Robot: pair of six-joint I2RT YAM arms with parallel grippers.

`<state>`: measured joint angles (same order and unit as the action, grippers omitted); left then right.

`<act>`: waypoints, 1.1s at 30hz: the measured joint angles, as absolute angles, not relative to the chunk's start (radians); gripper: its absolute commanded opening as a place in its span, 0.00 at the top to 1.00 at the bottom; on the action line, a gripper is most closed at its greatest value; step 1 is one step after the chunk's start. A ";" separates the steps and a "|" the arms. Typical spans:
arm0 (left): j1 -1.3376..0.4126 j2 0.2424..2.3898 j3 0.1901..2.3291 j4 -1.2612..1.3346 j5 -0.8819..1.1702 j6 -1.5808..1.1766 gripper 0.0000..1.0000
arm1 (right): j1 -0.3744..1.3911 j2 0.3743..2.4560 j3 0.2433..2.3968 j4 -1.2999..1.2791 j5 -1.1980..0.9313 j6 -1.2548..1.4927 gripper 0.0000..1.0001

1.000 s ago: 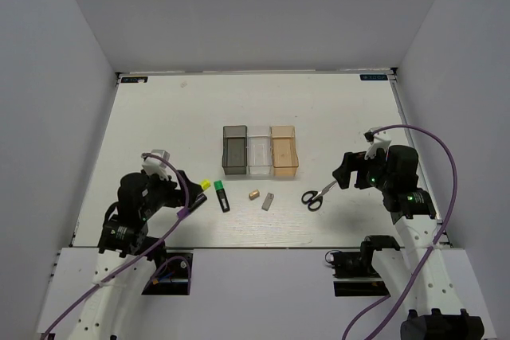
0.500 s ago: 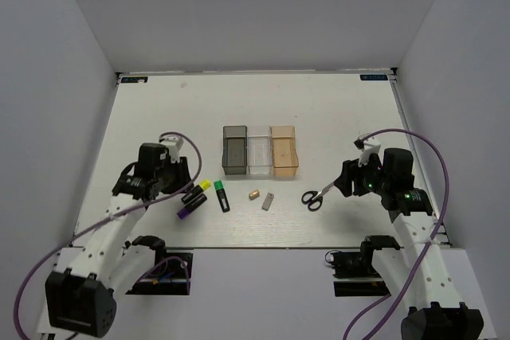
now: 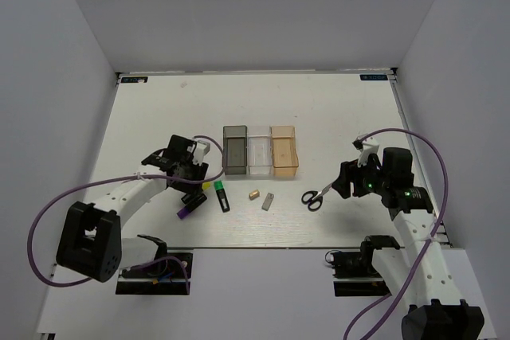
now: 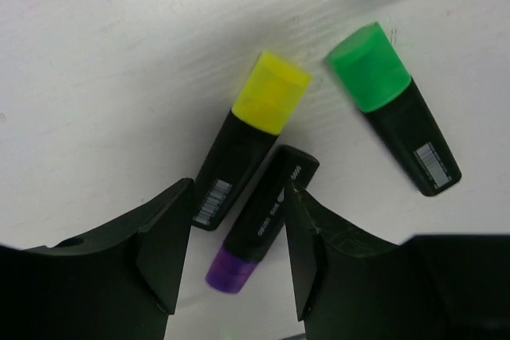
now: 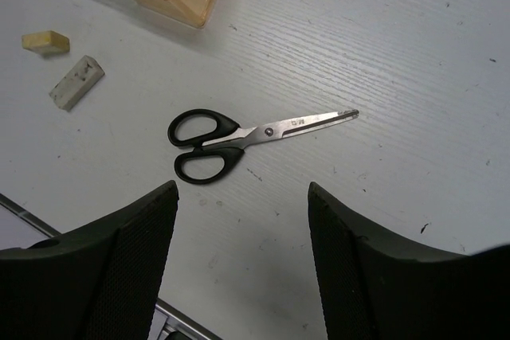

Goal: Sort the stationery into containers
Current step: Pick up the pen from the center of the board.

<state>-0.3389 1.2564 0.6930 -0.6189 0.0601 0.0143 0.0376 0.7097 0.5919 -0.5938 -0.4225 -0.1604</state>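
Left gripper (image 4: 235, 256) is about half open over the marker cluster, holding nothing. Its fingers straddle the purple marker (image 4: 261, 228), one on each side with gaps showing; can't tell if they touch the table (image 3: 319, 109). The purple cap points near, toward the wrist camera. Yellow marker (image 4: 251, 137) lies just beside the purple one, roughly parallel, its black end close to one finger. Green marker (image 4: 394, 109) sits to the right, apart from both and angled the other way.

Right gripper (image 5: 241, 197) is partly open and holding nothing. It sits by the blade tip of the scissors (image 5: 239, 137), not touching them. The scissors lie flat and closed, with the black handles to the left and the blade tip to the right.

Tan block (image 5: 45, 41) and grey block (image 5: 76, 82) lie close together but apart, between the markers and the scissors, near of the bins.

Three bins stand in a tight row mid-table: grey bin (image 3: 235, 151) left, clear bin (image 3: 259, 154) middle, orange bin (image 3: 284, 151) right. All stationery lies on the table outside them, the markers near-left of the row and the scissors near-right.
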 measured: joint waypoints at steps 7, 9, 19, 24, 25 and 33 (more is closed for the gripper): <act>-0.353 1.349 0.720 -0.540 0.025 0.047 0.41 | 0.038 0.709 0.599 -0.605 -0.435 -0.161 0.30; -0.356 1.375 0.722 -0.523 0.019 0.050 0.41 | 0.038 0.709 0.599 -0.605 -0.438 -0.161 0.30; -0.364 1.438 0.721 -0.490 -0.023 0.055 0.53 | 0.038 0.709 0.600 -0.614 -0.448 -0.161 0.27; -0.374 1.439 0.719 -0.483 -0.052 0.053 0.67 | 0.038 0.709 0.601 -0.625 -0.448 -0.161 0.27; -0.377 1.439 0.719 -0.483 -0.060 0.052 0.73 | 0.038 0.708 0.601 -0.627 -0.448 -0.161 0.27; -0.384 1.434 0.719 -0.489 -0.112 0.034 1.00 | 0.038 0.695 0.603 -0.631 -0.452 -0.161 0.27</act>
<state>-0.3843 1.4342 0.7193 -0.4892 -0.1116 0.0338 0.0376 0.6952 0.6025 -0.6312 -0.4522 -0.1608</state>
